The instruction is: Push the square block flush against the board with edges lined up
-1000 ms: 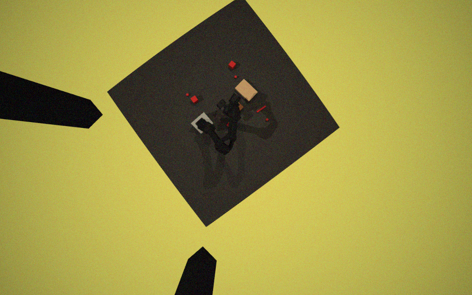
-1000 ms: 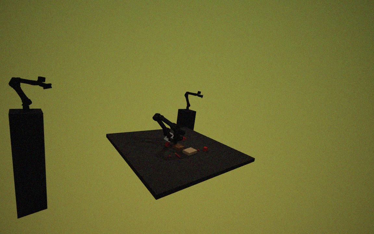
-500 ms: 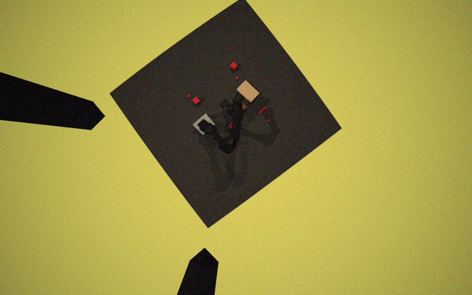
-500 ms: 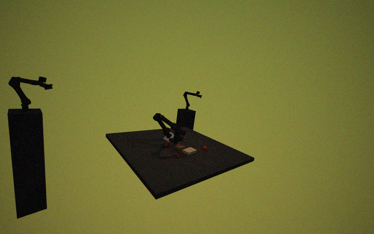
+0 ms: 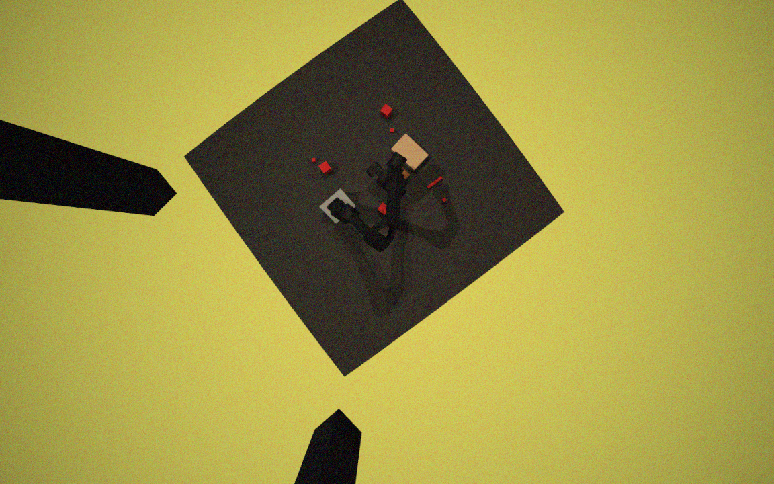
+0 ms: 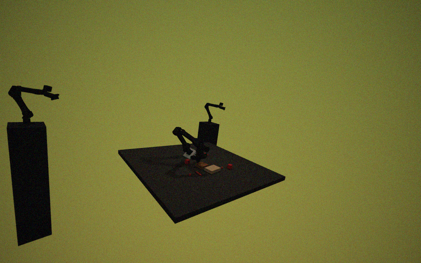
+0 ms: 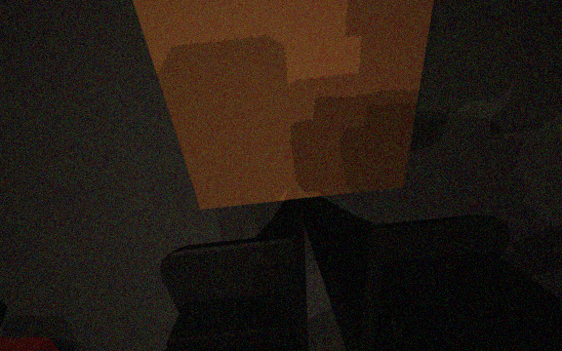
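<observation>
The orange-brown square block (image 5: pixel 405 175) (image 6: pixel 201 164) (image 7: pixel 242 146) lies flat on the dark table. The larger tan rectangular board (image 5: pixel 412 148) (image 6: pixel 212 168) lies close by it, on the side away from the arm's base. The arm hides much of the block in the top view, and I cannot tell whether block and board touch. My gripper (image 6: pixel 198 160) (image 7: pixel 299 195) is shut and empty. Its tips are low at the block's near edge in the wrist view; contact is not clear. The board is not in the wrist view.
Red cubes (image 5: pixel 386 109) (image 6: pixel 229 166) lie around the arm, with smaller ones (image 5: pixel 392 130) beside some. A thin red bar (image 5: pixel 435 182) (image 6: pixel 198 172) lies near the block and board. Another red piece (image 5: pixel 381 208) (image 6: pixel 186 161) lies beside the arm. Two other arms stand on pedestals (image 6: pixel 29 183) (image 6: pixel 208 134) off the table.
</observation>
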Motion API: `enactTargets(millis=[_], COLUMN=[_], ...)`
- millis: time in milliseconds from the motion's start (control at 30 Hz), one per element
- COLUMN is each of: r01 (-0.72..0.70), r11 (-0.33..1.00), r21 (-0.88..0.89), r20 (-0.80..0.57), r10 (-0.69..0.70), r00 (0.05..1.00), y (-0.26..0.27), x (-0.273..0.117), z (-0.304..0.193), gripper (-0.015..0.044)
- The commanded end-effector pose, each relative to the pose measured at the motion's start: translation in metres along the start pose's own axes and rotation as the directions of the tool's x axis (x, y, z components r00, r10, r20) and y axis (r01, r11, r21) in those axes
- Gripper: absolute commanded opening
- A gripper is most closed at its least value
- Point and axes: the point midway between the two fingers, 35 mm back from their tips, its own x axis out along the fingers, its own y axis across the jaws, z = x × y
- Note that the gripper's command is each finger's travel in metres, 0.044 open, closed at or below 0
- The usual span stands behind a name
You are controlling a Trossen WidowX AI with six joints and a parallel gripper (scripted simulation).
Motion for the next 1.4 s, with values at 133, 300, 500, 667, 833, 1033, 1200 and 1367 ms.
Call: enactTargets(millis=[133,300,500,667,833,1033,1200,1367], r01=[0.006,0.006,0.006,0.006,0.006,0.006,0.006,0.006], r11=[1.000,1.000,1.000,1.000,1.000,1.000,1.000,1.000], r21=[-0.006,-0.006,-0.006,-0.007,-0.007,-0.008,-0.008,-0.008], r20=[-0.007,-0.007,-0.007,-0.008,-0.008,-0.009,-0.009,-0.010], r10=[-0.006,-0.006,-0.006,-0.006,-0.006,-0.006,-0.006,-0.006], r00=[1.000,1.000,1.000,1.000,1.000,1.000,1.000,1.000], y=[0.000,0.001,0.000,0.000,0.000,0.000,0.000,0.000], x=[0.003,0.004,0.003,0.003,0.003,0.003,0.004,0.004], z=[0.008,0.013,0.008,0.000,-0.009,-0.019,-0.027,-0.034], gripper=[0.0000,0.0000,0.0000,0.0000,0.0000,0.0000,0.0000,0.0000])
